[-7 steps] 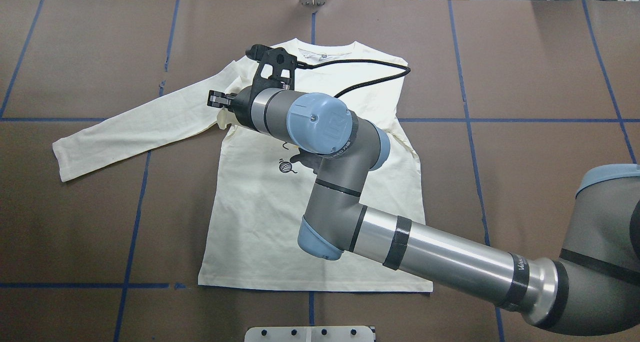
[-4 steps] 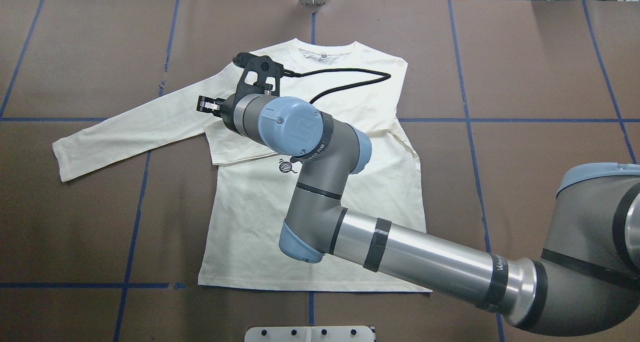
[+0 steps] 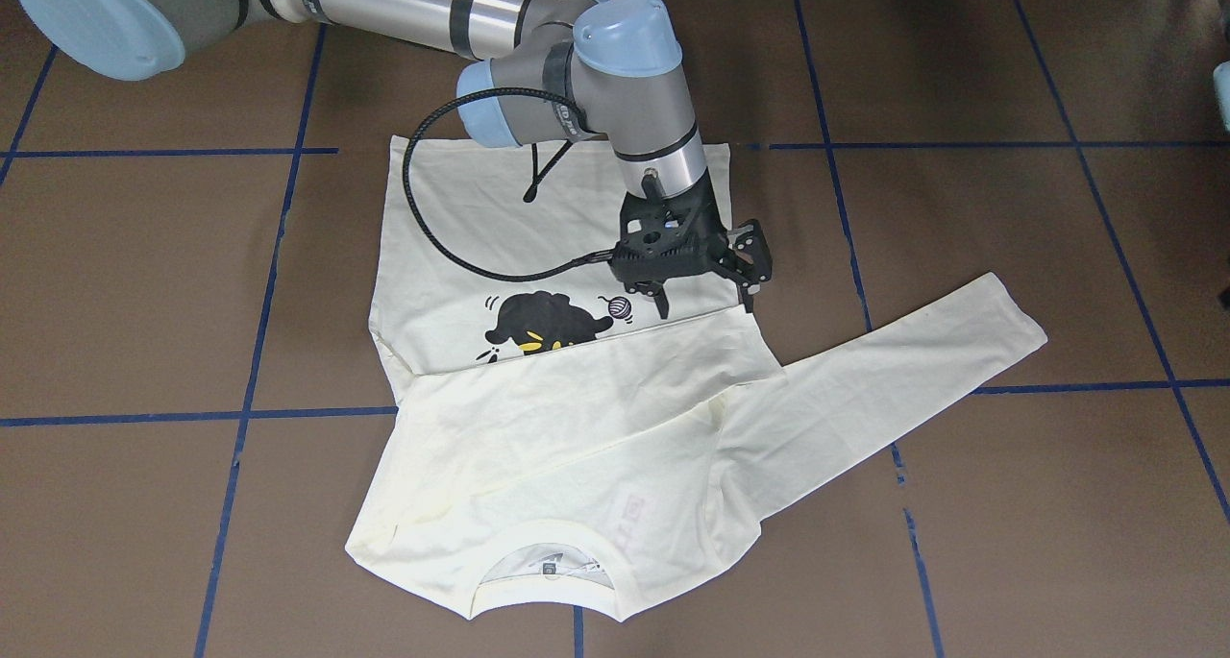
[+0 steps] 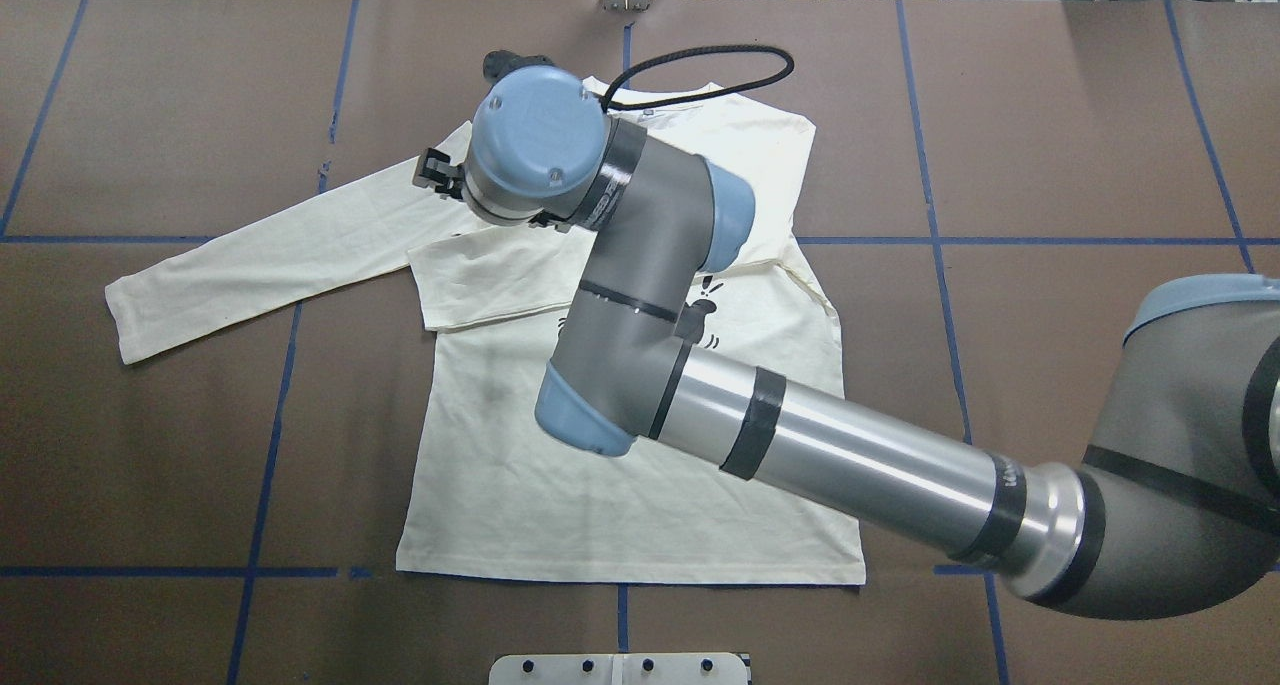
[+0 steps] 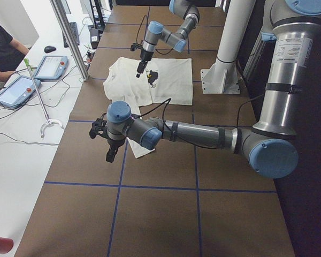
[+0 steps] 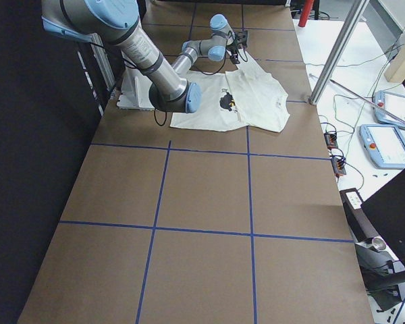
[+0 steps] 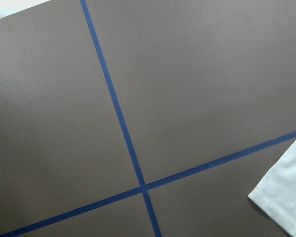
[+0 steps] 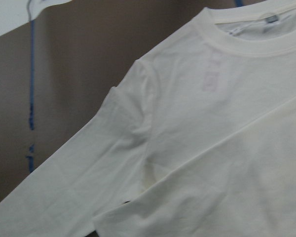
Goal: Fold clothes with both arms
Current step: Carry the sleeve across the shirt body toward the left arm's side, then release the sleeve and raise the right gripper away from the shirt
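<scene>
The cream-white long-sleeved shirt lies flat, print side up, with the black cat print partly showing. One sleeve lies folded across the chest. The other sleeve stretches out to the overhead view's left. My right gripper hovers over the shoulder by the folded sleeve's cuff, fingers apart and empty; it also shows in the overhead view. The right wrist view shows the collar and shoulder. My left gripper hangs over the table near the outstretched cuff; I cannot tell whether it is open.
Brown table with blue tape lines. A black cable loops from the right wrist over the collar. A white base plate sits at the near edge. Teach pendants and a metal pole stand beyond the far edge.
My right gripper let go of the sleeve cuff, which now lies folded across the chest. The wrist turned upright and shifted toward the collar.
</scene>
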Tool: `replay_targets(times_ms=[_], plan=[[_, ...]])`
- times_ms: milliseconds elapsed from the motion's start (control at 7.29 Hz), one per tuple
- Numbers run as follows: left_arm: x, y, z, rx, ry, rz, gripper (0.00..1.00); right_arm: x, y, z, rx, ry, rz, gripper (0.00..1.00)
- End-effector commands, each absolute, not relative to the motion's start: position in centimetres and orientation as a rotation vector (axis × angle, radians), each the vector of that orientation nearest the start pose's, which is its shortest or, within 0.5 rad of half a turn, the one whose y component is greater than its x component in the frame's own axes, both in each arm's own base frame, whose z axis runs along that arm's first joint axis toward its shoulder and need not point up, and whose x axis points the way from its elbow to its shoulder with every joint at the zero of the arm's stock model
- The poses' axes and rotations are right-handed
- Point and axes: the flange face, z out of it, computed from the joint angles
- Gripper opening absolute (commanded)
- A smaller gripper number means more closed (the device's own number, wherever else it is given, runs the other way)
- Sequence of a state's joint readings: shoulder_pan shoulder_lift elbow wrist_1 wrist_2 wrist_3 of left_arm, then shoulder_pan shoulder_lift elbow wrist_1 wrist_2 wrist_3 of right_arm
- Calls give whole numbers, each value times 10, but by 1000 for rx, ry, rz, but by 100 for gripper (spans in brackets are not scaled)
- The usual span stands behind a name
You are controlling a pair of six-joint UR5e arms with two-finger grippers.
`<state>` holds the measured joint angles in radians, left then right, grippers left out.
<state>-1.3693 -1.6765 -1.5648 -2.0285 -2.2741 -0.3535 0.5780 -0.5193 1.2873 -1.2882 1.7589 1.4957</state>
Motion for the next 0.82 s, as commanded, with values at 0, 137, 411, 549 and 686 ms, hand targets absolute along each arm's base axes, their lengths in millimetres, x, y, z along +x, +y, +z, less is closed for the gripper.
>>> replay_targets(times_ms=[0, 137, 411, 549, 686], plan=[[118, -548, 540, 312, 855, -112, 100, -494, -578, 128, 19, -870, 363, 100], [156, -518, 537, 298, 885, -226, 100, -445, -574, 177, 40, -806, 272, 100], [250, -484, 549, 262, 818, -346, 100, -355, -578, 260, 44, -783, 158, 100], [247, -471, 567, 256, 781, -351, 100, -335, -581, 290, 28, -775, 120, 100], [246, -466, 575, 245, 767, -351, 100, -325, -581, 314, 34, -751, 80, 100]])
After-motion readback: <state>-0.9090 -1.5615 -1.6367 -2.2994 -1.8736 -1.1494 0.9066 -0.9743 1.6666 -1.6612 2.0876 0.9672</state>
